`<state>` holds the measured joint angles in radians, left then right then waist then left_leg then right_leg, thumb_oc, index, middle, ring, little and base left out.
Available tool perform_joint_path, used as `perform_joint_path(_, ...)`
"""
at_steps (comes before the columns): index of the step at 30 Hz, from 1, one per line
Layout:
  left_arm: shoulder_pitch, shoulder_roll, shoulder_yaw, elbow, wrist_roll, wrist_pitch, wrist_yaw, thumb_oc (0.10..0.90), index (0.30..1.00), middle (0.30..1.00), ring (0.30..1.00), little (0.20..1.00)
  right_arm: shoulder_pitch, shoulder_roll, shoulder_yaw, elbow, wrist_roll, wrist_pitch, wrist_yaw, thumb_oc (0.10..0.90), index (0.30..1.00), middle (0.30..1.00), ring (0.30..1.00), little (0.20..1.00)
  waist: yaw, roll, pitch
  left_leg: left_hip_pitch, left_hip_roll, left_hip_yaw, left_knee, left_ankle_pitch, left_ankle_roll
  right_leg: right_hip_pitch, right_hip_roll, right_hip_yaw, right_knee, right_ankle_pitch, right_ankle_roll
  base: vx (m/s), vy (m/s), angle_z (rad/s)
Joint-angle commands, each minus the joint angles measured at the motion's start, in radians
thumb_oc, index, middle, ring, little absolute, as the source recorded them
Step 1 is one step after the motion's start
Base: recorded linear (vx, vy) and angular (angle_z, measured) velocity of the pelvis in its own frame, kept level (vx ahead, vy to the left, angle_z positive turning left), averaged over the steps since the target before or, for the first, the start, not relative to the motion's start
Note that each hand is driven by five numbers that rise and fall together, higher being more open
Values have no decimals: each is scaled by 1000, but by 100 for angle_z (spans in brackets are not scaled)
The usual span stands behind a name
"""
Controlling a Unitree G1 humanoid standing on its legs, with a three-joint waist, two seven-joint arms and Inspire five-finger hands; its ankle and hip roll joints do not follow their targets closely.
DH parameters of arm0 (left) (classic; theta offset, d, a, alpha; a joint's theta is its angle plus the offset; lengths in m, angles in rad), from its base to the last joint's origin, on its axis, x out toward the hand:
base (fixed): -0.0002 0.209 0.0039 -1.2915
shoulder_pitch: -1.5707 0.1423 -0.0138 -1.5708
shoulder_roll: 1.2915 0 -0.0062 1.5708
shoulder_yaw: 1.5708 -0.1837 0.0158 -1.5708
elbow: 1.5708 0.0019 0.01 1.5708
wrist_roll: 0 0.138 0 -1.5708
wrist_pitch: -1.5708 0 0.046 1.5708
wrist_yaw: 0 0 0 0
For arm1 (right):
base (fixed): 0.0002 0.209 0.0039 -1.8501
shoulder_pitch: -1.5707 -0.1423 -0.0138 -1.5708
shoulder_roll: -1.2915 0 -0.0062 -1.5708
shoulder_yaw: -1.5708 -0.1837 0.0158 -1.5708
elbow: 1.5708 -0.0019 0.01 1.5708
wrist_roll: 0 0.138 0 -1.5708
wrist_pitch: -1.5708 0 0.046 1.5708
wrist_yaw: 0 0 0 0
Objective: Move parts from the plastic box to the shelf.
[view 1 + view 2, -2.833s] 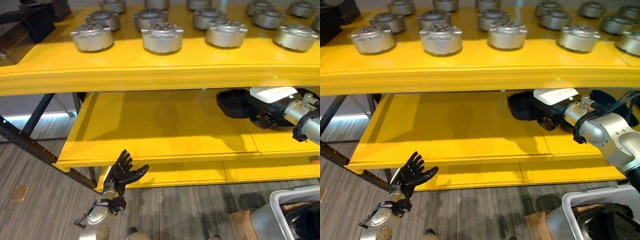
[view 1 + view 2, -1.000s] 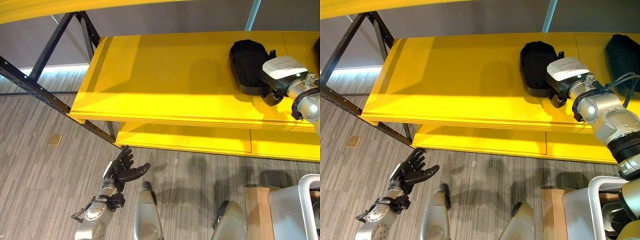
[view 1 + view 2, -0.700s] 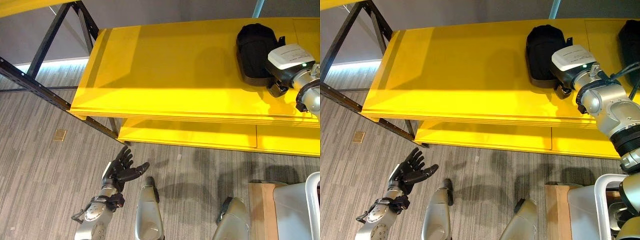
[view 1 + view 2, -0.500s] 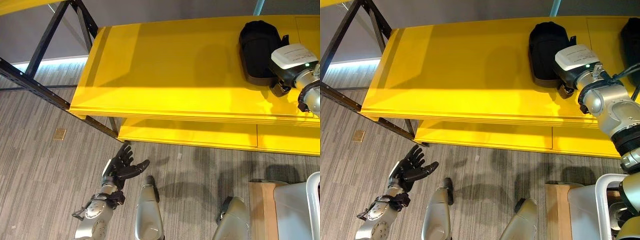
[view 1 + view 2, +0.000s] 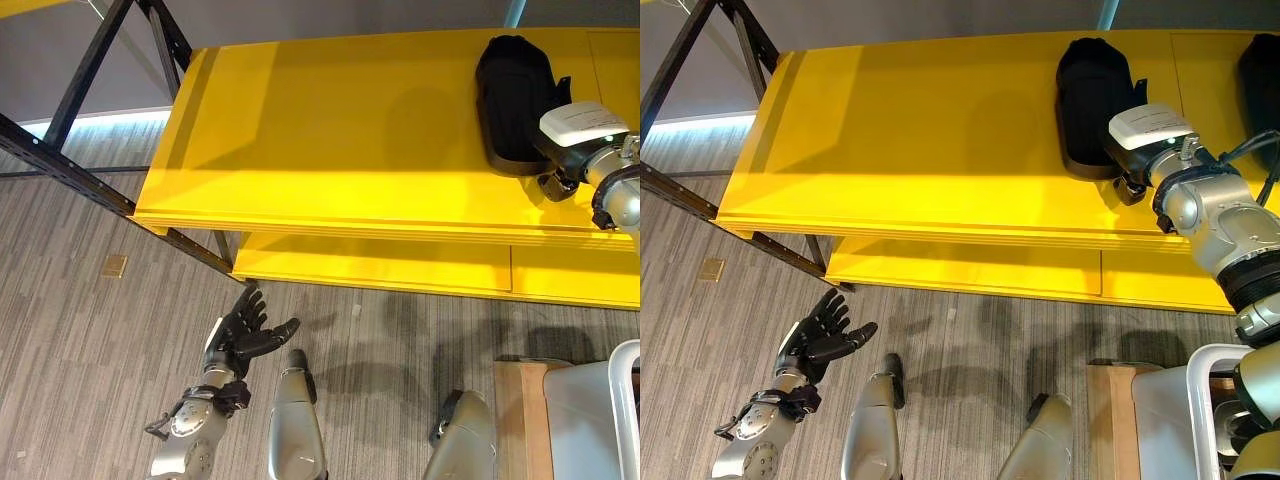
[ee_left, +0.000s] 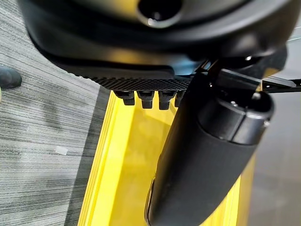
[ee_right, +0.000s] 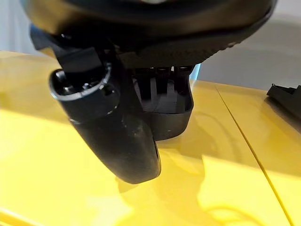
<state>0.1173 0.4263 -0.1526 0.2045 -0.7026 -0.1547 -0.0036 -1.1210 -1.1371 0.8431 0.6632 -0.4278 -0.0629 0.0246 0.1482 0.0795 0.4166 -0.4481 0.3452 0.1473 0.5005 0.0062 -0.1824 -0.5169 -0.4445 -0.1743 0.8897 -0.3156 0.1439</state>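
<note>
Reaching: right robot hand (image 5: 1127, 150) is over the yellow shelf (image 5: 330, 150), at the near end of a black part (image 5: 512, 100) lying on the shelf board
Right robot hand state: in the right wrist view the fingers (image 7: 162, 89) run straight out against the black part, thumb (image 7: 113, 136) free above the yellow board, nothing curled round; looks open, touching or just beside the part
Black part: flat on the shelf, right side, long axis running front to back
Second black part: (image 5: 1262, 80) at the far right edge of the shelf, apart from the first
Left robot hand: (image 5: 243, 332) low over the grey floor (image 5: 90, 350), in front of the shelf's lower board, fingers spread, thumb out, holding nothing
Plastic box: (image 5: 1180, 420) pale, bottom right corner on the floor, beside a wooden board (image 5: 1108, 415); contents too cut off to tell
Shelf frame: black metal legs (image 5: 70, 110) at left
</note>
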Motion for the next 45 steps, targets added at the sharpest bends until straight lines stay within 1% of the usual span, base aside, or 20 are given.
perform_joint_path(1,-23,42,67,-64,-17,-101,13,900,1000,1000,1000,1000,-156,7,-58,-35,35,5,-28,900,1000,1000,1000,1000,6,-26,-22,4,38,-40,114,-126,12,57,46,36,-81,63,-30,0,0,0)
perform_joint_path(5,-23,41,71,-66,-16,-100,14,900,1000,1000,1000,1000,-154,-2,-66,-56,41,3,-26,900,1000,1000,1000,1000,3,-28,-22,4,38,-42,116,-128,11,58,45,35,-80,62,-30,0,0,0)
perform_joint_path(13,-19,43,82,-65,-15,-98,14,900,1000,1000,1000,1000,-154,-32,-79,-128,58,-2,-17,900,1000,1000,1000,1000,-2,-39,-27,6,41,-45,119,-130,12,61,45,35,-79,64,-31,0,0,0)
perform_joint_path(18,-15,49,87,-64,-15,-92,11,900,1000,1000,1000,1000,-172,-65,-84,-188,78,-3,-12,900,1000,1000,1000,1000,-3,-51,-32,13,43,-47,121,-132,9,68,46,33,-80,64,-30,0,0,0)
perform_joint_path(27,-3,64,92,-64,-16,-84,1,900,1000,1000,1000,1000,-226,-109,-62,-227,96,-8,-17,900,1000,1000,1000,1000,-2,-70,-52,22,48,-55,121,-133,3,92,46,25,-90,66,-27,1,1,2)
perform_joint_path(33,-2,66,100,-55,-16,-82,0,900,1000,1000,1000,1000,-220,-129,-77,-249,107,-11,-29,900,1000,1000,1000,1000,-3,-88,-70,39,49,-56,118,-136,1,118,48,20,-103,71,-23,2,2,1)
perform_joint_path(36,1,66,100,-59,-13,-77,-4,900,1000,1000,1000,1000,-204,-146,-92,-292,87,-13,-33,900,1000,1000,1000,1000,-8,-95,-79,53,49,-54,107,-134,1,139,51,17,-123,78,-21,0,0,0)
perform_joint_path(41,0,68,103,-56,11,-67,-13,900,1000,1000,1000,1000,-66,-152,-231,-376,93,-12,-43,900,1000,1000,1000,1000,-21,-105,-99,97,46,-44,56,-121,5,190,60,7,-185,103,-10,41,30,-3)
perform_joint_path(43,-2,62,106,-53,20,-61,-8,900,1000,1000,1000,1000,43,-136,-323,-405,98,-5,-49,900,1000,1000,1000,1000,-32,-110,-109,123,44,-35,21,-110,8,212,66,4,-227,125,-3,55,50,-4)
perform_joint_path(45,-2,60,111,-48,28,-57,-7,900,1000,1000,1000,1000,187,-100,-466,-472,140,-3,-53,900,1000,1000,1000,1000,-40,-119,-125,151,39,-28,-33,-87,15,246,71,-7,-295,152,3,70,38,-11)
